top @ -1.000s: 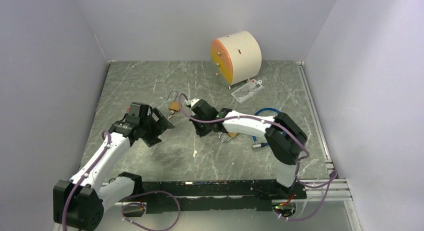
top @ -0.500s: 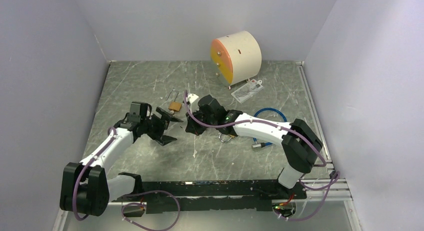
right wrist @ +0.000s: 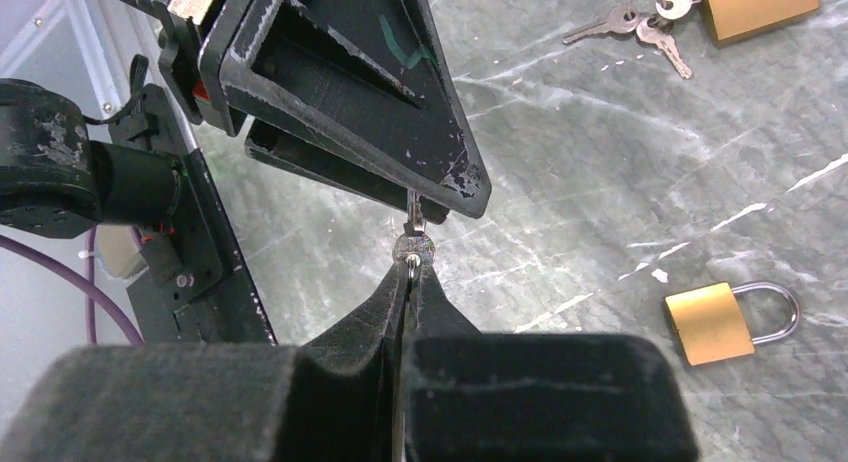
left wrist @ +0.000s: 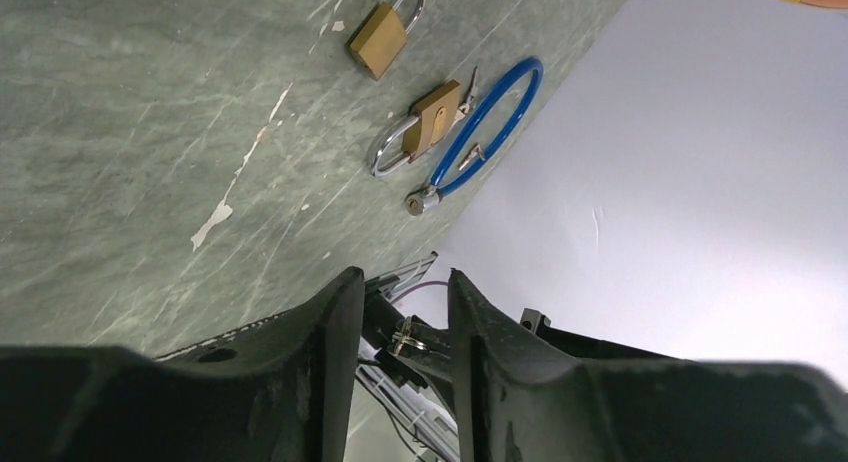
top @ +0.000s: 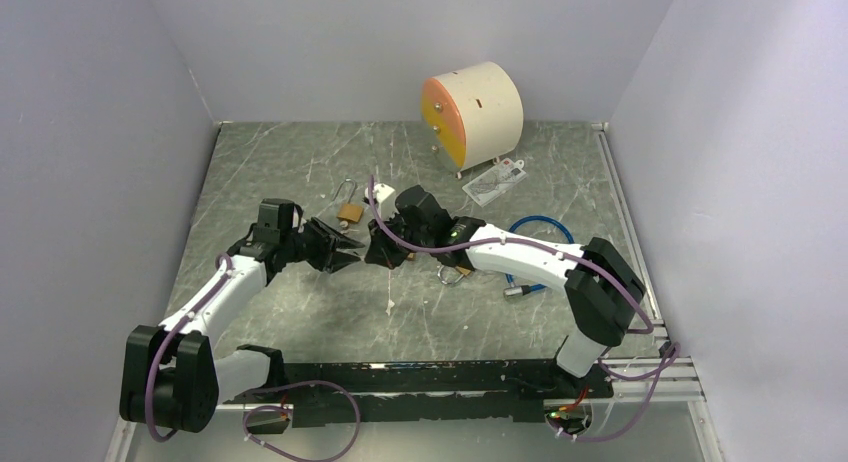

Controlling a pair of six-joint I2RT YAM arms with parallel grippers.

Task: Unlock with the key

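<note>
Your right jaws are shut tight on the key (right wrist: 413, 250), holding it above the counter (top: 300, 162) between the two arms. The key's long side points into your left jaws, which sit around its tip. They were wide open a moment ago and are narrower now. I cannot tell if they pinch it yet. A padlock (top: 349, 211) lies just behind.

The left gripper (top: 350, 246), spread wide a second ago, has narrowed its jaws partway and swung in toward the right gripper (top: 378, 250), which itself has shifted leftward. The key (right wrist: 413, 246) pinched in the right gripper now meets the left gripper's fingertips.
</note>
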